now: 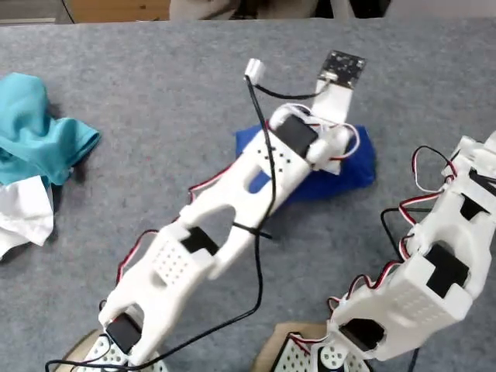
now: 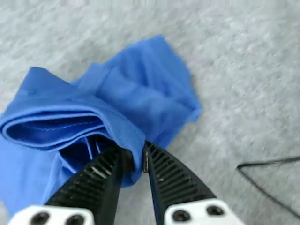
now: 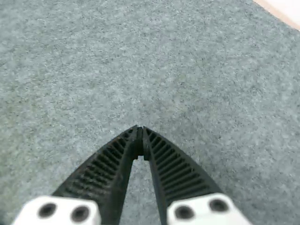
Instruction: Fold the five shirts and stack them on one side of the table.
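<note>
A blue shirt (image 1: pixel 346 172) lies crumpled on the grey table, right of centre in the high view, partly under the left arm. In the left wrist view my left gripper (image 2: pixel 135 159) is shut on a folded edge of the blue shirt (image 2: pixel 136 98), lifting a layer of it. A teal shirt (image 1: pixel 35 128) and a white shirt (image 1: pixel 27 211) lie bunched at the table's left edge. My right gripper (image 3: pixel 139 137) is shut with nothing in it, over bare grey cloth; the right arm (image 1: pixel 434 271) stands at the right side.
A grey felt-like cover (image 1: pixel 155 93) spans the table. A black cable (image 1: pixel 260 225) runs along the left arm. A pale strip of the table's edge (image 3: pixel 281 8) shows in the right wrist view.
</note>
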Available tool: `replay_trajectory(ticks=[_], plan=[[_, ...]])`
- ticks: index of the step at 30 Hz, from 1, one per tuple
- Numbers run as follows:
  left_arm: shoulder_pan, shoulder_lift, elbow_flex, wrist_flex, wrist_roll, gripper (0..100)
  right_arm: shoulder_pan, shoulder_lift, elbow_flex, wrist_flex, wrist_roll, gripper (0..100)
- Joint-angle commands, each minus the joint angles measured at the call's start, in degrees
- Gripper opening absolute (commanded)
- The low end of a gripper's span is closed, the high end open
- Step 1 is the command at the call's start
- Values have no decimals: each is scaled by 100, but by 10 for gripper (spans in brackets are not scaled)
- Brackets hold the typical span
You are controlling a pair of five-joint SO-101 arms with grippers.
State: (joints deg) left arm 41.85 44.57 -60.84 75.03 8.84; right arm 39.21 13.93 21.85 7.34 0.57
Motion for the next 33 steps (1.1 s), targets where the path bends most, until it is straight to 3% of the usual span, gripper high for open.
replay_trajectory(ticks=[1,5,11,27,33], plan=[[141,251,-703,-396,62,18,119,-22,-338,-114,-44,5],[316,664,-1222,-598,62,18,338,-22,-347,-79,-62,5],[484,1103,-1741,-1090,62,18,690,22,-831,475,-765,5],[695,1481,-1749,-1811,53,19,673,31,-875,563,-747,5],[571,1464,-1785,-1618,316,157,664,31,-875,589,-738,5]])
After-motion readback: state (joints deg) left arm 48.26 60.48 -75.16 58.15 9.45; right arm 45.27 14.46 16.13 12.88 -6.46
